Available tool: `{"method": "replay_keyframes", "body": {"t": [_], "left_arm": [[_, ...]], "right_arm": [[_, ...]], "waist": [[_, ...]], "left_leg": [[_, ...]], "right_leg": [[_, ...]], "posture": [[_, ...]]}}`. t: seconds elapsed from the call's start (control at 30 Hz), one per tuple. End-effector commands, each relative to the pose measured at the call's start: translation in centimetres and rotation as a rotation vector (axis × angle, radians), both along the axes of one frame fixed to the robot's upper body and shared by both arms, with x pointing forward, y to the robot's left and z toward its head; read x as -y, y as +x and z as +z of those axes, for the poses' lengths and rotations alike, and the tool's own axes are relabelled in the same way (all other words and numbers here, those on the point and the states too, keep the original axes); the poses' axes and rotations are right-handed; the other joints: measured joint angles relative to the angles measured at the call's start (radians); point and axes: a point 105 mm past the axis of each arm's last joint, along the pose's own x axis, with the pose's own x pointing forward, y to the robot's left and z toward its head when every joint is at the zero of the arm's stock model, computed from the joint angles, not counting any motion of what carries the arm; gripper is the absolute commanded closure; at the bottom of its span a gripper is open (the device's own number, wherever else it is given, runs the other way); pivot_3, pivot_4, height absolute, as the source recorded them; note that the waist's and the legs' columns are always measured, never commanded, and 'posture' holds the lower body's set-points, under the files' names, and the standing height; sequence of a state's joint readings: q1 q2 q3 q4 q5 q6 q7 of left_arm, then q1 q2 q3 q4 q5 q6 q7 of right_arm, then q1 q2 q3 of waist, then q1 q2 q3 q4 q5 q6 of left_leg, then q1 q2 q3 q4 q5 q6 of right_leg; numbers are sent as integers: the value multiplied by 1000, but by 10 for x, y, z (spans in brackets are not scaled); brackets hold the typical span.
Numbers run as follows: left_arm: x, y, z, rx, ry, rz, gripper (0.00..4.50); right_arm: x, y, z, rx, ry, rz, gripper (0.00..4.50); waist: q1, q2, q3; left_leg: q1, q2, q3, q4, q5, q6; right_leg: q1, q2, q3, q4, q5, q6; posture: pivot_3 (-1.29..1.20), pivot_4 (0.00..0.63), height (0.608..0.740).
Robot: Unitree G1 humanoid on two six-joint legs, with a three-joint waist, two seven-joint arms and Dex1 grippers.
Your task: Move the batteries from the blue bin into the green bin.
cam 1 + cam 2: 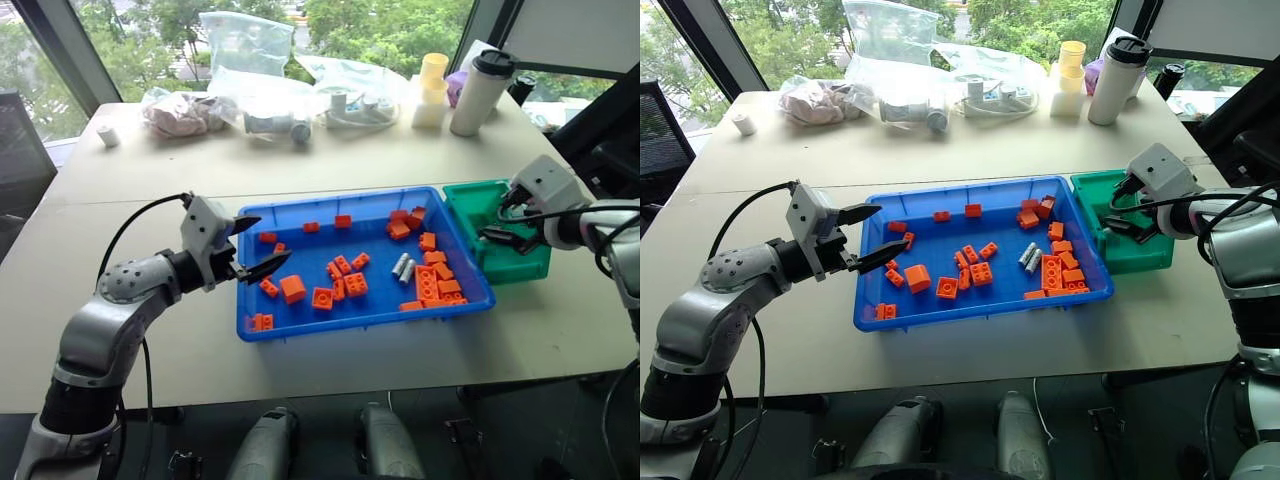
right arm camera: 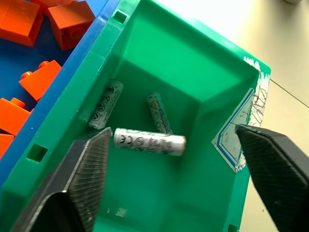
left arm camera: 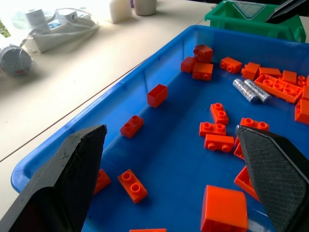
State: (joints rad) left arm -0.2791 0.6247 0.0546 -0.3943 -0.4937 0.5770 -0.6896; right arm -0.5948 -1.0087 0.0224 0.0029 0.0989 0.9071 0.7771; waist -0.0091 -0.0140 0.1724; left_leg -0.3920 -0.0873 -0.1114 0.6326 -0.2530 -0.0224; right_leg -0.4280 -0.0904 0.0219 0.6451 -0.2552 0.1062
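Spread wide, my right tool [image 2: 169, 183] hangs over the green bin [image 2: 203, 72], one battery [image 2: 149, 141] dropping in; my left tool [image 1: 255, 245] is also spread, and the right should next target the two batteries [image 1: 403, 267] in the blue bin [image 1: 300, 330].

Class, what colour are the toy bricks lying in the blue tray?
Orange bricks, clearest in the left wrist view.

green bin [image 1: 512, 250] right of blue bin [image 1: 300, 322], three batteries [image 2: 149, 141] inside

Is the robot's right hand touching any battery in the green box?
Apart. In the right wrist view the right hand is open above the green bin, with bare green showing between each finger and the three batteries lying inside.
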Motion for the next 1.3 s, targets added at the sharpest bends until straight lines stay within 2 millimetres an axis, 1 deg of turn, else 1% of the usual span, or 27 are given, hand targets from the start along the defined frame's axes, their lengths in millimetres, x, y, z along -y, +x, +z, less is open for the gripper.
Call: {"method": "replay_keyframes", "body": {"t": [0.03, 0.1, 0.17, 0.2, 0.23, 0.27, 0.3, 0.33, 0.37, 0.43, 0.63, 0.73, 0.8, 0.87, 0.97, 1.1, 1.3], "left_arm": [[0, -4, 13, 54, -2, -11, 0], [0, -4, 15, 57, -3, -18, 0], [0, -5, 18, 61, -3, -22, 0], [-1, -4, 19, 63, -3, -23, 0], [-1, -4, 20, 64, -2, -24, 0], [0, -4, 20, 65, -1, -27, 0], [0, -4, 20, 67, 0, -29, 0], [1, -3, 21, 69, 0, -31, 0], [2, -2, 22, 73, 4, -35, 0], [5, -2, 23, 76, 7, -53, 0], [11, -4, 24, 78, 20, -80, 0], [12, -5, 24, 78, 20, -86, 0], [15, -7, 23, 75, 22, -91, 0], [17, -10, 22, 72, 23, -96, 0], [17, -11, 22, 69, 23, -92, 0], [17, -13, 22, 67, 26, -86, 0], [15, -14, 21, 64, 26, -71, 0]], "right_arm": [[3, 1, 21, 69, 2, 1, 41], [5, 2, 29, 94, -35, 4, 41], [4, 3, 47, 145, -77, 29, 41], [-3, 3, 57, 169, -56, 52, 41], [-20, 3, 66, 180, -8, 105, 41], [-42, 1, 67, 171, 17, 192, 41], [-57, -2, 67, 161, 30, 253, 41], [-75, -7, 61, 128, 35, 342, 41], [-90, -12, 55, 98, 41, 416, 41], [-104, -14, 40, 39, 58, 475, 41], [-108, -12, 3, -90, 105, 482, 41], [-112, -10, -16, -153, 162, 486, 41], [-113, -5, -37, -208, 168, 476, 41], [-118, -2, -48, -241, 189, 477, 41], [-123, -1, -57, -266, 190, 482, 41], [-123, 0, -67, -279, 166, 472, 41], [-123, -2, -70, -283, 139, 475, 41]], "waist": [[0, 0, 0], [-1, 0, 0], [-2, 1, 0], [-2, 1, 1], [-5, 2, 1], [-7, 2, 1], [-7, 2, 1], [-7, 2, 1], [-5, 1, 1], [-3, 1, 1], [12, 0, 1], [16, 0, 1], [13, 0, 1], [12, 0, 1], [13, 1, 1], [15, 0, 1], [14, 0, 1]], "left_leg": [[0, 0, 0, 0, 0, 0], [0, 0, 0, 0, 0, 0], [0, 0, 0, 0, 0, 0], [0, 0, 0, 0, 0, 0], [0, 0, 0, 0, 0, 0], [0, 0, 0, 0, 0, 0], [0, 0, 0, -1, 0, 0], [0, 1, 0, -1, 0, 0], [0, 2, 0, -1, 0, 0], [0, 3, -1, -1, 0, 0], [0, -1, -1, 1, 0, 0], [0, -1, -1, 1, 0, 0], [0, 0, -1, 1, 0, 0], [0, 0, -1, 1, 0, 0], [0, 0, -1, 0, 0, 0], [0, 0, -1, 1, 0, -1], [0, 0, -1, 1, 0, -1]], "right_leg": [[0, 0, 0, 0, 0, 0], [0, 0, 0, 0, 0, 0], [0, 0, 0, 0, 0, 0], [0, 0, 0, 0, 0, 0], [0, 0, 0, 0, 0, 0], [0, 0, 0, 0, 0, 0], [0, 1, 0, 0, 0, 0], [0, 1, 0, 0, 0, 0], [0, 1, 0, 0, 0, 0], [0, 2, -1, 0, 0, 0], [1, -1, -1, 0, 0, 0], [1, -1, -1, 0, 0, 0], [1, 0, -1, 0, 0, 0], [1, 0, -1, 0, 0, 0], [0, 0, -1, 0, 0, 0], [0, 0, 0, 0, 0, 0], [0, 0, 0, 0, 0, 0]], "posture": [[0, 150, 740], [0, 150, 740], [0, 150, 740], [0, 150, 740], [0, 150, 740], [0, 150, 740], [0, 150, 740], [0, 150, 740], [0, 150, 740], [0, 150, 740], [0, 150, 740], [0, 150, 740], [0, 150, 740], [0, 150, 740], [0, 150, 740], [0, 150, 740], [0, 150, 740]]}}
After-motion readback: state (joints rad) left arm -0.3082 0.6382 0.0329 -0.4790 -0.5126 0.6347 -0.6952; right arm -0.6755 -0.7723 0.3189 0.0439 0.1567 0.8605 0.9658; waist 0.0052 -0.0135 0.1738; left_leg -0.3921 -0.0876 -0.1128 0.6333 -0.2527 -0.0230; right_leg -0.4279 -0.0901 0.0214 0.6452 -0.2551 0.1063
